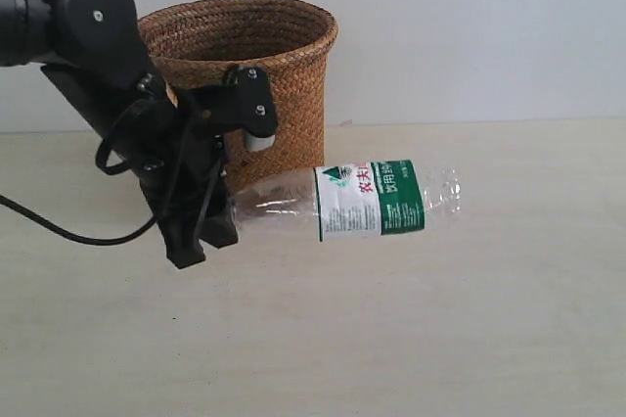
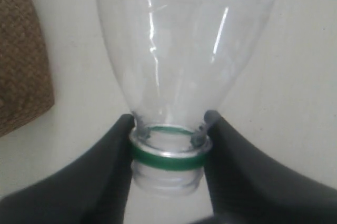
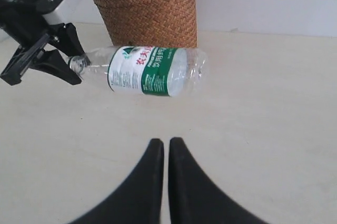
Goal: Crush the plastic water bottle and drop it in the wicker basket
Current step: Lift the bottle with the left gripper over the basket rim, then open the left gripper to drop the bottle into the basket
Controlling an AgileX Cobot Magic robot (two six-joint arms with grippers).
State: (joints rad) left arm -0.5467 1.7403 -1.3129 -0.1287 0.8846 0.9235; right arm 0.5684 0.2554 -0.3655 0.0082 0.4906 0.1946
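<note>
The clear plastic water bottle (image 1: pixel 362 200) is held level above the table, its base pointing right, label of white and green with red characters. My left gripper (image 1: pixel 223 223) is shut on its neck at the green cap ring (image 2: pixel 167 160); in the left wrist view the black fingers (image 2: pixel 105 176) press both sides of the neck. The bottle (image 3: pixel 150 70) looks crumpled toward its base. The brown wicker basket (image 1: pixel 264 55) stands right behind the left arm. My right gripper (image 3: pixel 166 144) is shut and empty over the table, some way in front of the bottle; it is out of the exterior view.
The pale tabletop (image 1: pixel 440 339) runs back to a white wall (image 1: pixel 489 25). A black cable (image 1: pixel 59 226) trails from the left arm across the table's left side. A corner of the basket (image 2: pixel 21 61) shows in the left wrist view.
</note>
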